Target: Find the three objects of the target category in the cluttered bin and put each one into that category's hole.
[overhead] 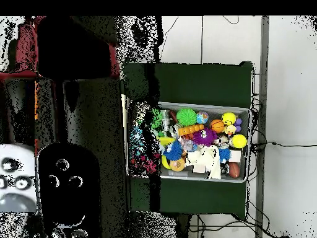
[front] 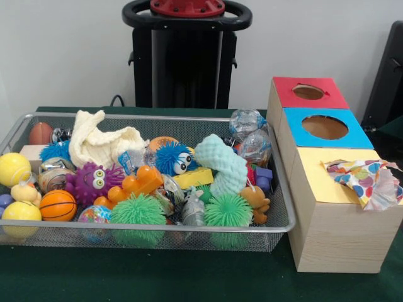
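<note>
You've got a wire mesh bin (front: 280, 189) on the green desk (front: 126, 277), packed with toys. Its long axis runs left-right in the front view. Beside it, touching its right wall, sits the wooden sorting box (front: 334, 233), its long axis running front to back: red hole (front: 308, 92) farthest, blue hole (front: 325, 127) in the middle, yellow section nearest with a polka-dot cloth (front: 368, 179) stuffed in its hole. Gripper isn't visible in either view, so the fingers' state can't be told.

A wire bin (overhead: 249, 144) of bright toys sits on a green table (overhead: 204, 83).
</note>
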`<state>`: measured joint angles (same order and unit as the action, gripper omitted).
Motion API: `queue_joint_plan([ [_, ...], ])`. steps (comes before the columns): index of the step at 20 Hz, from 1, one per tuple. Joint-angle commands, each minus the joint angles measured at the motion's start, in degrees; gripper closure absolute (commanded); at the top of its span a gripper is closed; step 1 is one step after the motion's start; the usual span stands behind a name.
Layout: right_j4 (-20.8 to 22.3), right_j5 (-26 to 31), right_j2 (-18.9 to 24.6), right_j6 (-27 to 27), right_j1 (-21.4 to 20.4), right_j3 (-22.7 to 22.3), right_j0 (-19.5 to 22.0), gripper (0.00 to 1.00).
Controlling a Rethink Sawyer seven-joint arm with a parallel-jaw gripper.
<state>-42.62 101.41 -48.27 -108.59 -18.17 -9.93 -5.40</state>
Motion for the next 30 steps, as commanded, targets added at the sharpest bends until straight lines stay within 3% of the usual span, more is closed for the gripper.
queue_joint_plan([
  [1,9.89,-7.86,10.62,7.56,-6.30,-24.52,-5.36,1.00],
  [5,12.52,-11.51,12.56,7.36,-8.12,-29.05,-5.93,1.00],
  [13,18.29,-18.93,15.62,10.53,-13.84,-42.50,-4.29,1.00],
  [21,21.87,-23.71,20.34,13.90,-15.53,-45.00,0.79,1.00],
  [30,26.42,-23.36,26.80,19.59,-16.71,-43.85,5.89,1.00],
])
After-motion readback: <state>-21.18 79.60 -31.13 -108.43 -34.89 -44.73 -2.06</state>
